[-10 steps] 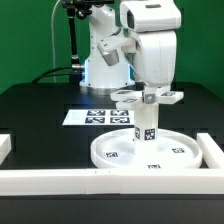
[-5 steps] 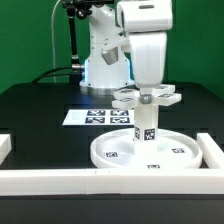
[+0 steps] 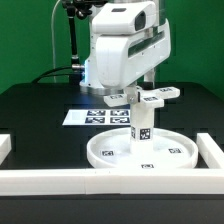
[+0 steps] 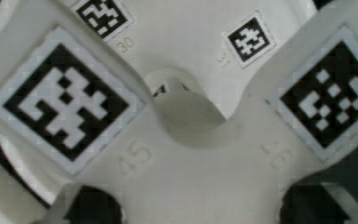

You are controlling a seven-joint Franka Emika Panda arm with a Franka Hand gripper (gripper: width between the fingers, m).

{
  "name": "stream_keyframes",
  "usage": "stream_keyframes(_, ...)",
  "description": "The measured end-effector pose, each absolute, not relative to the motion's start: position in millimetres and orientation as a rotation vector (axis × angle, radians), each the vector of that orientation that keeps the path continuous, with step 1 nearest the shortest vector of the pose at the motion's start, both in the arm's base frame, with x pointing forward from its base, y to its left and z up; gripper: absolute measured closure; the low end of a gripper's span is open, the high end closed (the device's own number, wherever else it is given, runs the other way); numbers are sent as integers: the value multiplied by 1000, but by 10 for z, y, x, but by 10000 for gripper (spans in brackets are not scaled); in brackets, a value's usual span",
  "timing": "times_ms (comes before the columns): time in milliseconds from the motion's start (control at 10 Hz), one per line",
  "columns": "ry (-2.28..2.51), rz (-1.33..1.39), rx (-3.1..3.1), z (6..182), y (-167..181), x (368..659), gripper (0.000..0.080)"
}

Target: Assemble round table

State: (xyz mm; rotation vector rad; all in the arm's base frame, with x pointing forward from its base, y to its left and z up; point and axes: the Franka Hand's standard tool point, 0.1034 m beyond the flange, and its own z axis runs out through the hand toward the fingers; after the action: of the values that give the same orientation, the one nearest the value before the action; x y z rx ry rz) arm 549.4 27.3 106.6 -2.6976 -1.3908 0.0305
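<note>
The round disc (image 3: 165, 153) lies flat on the black table in the exterior view. The short cylinder leg (image 3: 142, 126) stands upright on its middle. The cross-shaped base (image 3: 158, 96) sits on top of the leg, its tagged arms sticking out sideways. My gripper (image 3: 140, 92) comes down from above and is shut on the base. In the wrist view the base (image 4: 190, 110) fills the picture with its tagged arms. The gripper (image 4: 197, 205) has one finger on each side of the base's white body. The fingertips are mostly hidden.
The marker board (image 3: 95, 117) lies behind the disc towards the exterior view's left. Long white border rails run along the front (image 3: 60, 181) and at the exterior view's right (image 3: 212, 152). The robot's base and cables stand at the back.
The wrist has turned and the arm's body has swung to the exterior view's left. The cross-shaped base has turned with it on top of the leg. The disc has shifted slightly to the left.
</note>
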Motion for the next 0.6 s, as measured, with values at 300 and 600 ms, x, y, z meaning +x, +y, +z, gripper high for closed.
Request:
stream_keyframes(300, -1113, 48, -2825, 1063, 279, 5494, 357)
stream_keyframes(600, -749, 62, -2933, 1059, 271, 5490, 356)
